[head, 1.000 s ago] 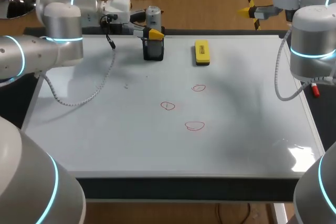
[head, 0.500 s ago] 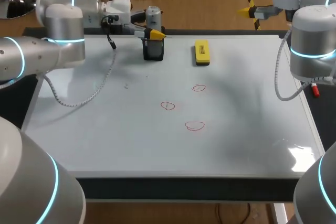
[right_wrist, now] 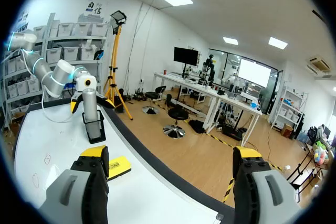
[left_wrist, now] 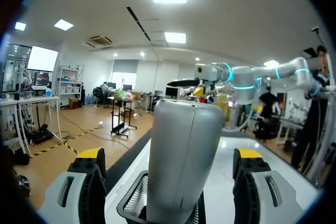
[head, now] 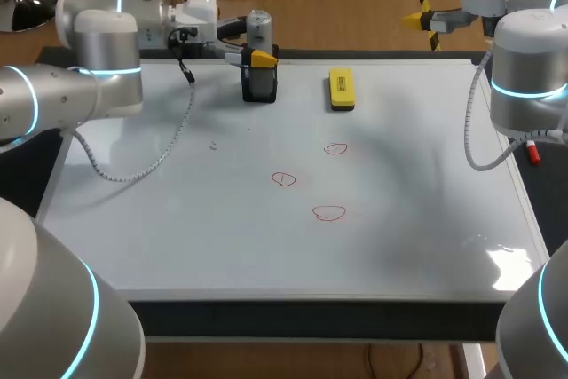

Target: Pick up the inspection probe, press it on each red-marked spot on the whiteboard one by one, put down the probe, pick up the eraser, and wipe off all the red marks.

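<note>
The silver inspection probe [head: 258, 24] stands upright in a black mesh holder [head: 259, 84] at the whiteboard's far side. My left gripper [head: 253, 42] is open, one finger on each side of the probe [left_wrist: 181, 161], with a gap on both sides. The yellow eraser [head: 342, 88] lies to the right of the holder. Three red marks [head: 335, 148] [head: 283, 179] [head: 329, 212] sit mid-board. My right gripper [head: 415, 17] hangs open and empty past the far right corner. In the right wrist view it [right_wrist: 170, 182] looks toward the eraser [right_wrist: 119, 167] and the probe [right_wrist: 90, 103].
The whiteboard [head: 177, 237] covers nearly the whole table. A red-capped marker [head: 532, 153] lies off its right edge beside my right arm. The left arm's grey cable [head: 160, 153] droops over the board's left part.
My left wrist has edged slightly at the probe, fingers still open around it. The right arm, eraser and marks have not moved.
</note>
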### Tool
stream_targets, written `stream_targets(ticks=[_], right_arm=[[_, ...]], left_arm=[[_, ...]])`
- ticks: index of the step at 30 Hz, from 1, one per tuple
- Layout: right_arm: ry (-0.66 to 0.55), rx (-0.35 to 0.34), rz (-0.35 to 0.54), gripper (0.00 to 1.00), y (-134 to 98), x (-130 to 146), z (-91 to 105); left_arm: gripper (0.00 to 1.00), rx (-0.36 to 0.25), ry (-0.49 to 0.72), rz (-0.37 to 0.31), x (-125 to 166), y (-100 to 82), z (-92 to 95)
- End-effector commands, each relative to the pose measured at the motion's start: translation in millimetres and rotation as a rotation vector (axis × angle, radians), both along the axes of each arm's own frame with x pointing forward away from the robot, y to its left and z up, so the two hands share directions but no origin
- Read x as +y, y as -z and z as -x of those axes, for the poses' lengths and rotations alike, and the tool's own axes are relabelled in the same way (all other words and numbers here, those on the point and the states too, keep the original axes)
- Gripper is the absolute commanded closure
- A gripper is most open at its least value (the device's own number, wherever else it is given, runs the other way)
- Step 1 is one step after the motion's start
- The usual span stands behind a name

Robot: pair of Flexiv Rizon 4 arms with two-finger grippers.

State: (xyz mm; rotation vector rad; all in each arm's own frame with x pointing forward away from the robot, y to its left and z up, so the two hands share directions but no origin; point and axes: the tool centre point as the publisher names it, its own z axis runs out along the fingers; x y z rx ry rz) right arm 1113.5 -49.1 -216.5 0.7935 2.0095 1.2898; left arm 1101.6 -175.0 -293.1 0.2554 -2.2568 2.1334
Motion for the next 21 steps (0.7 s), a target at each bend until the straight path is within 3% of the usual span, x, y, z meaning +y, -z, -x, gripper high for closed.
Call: stream_targets(ticks=[1, 19, 20, 21], right_arm=[[-0.001, 0.002, 0.001, 0.00, -0.4, -0.3, -0.3], [-0.001, 0.002, 0.001, 0.00, -0.4, -0.3, -0.3], [-0.001, 0.002, 0.001, 0.00, -0.4, -0.3, -0.3], [-0.001, 0.002, 0.001, 0.00, -0.4, -0.3, -0.3]], left_arm=[[0.00, 0.000, -0.012, 0.006, 2.2, 1.1, 3.5], [0.00, 0.001, -0.034, 0.025, -2.4, 4.9, 2.3], [0.02, -0.001, -0.037, 0.022, -3.3, 4.6, 2.4], [0.16, -0.002, -0.036, 0.022, -4.2, 4.2, 2.6]])
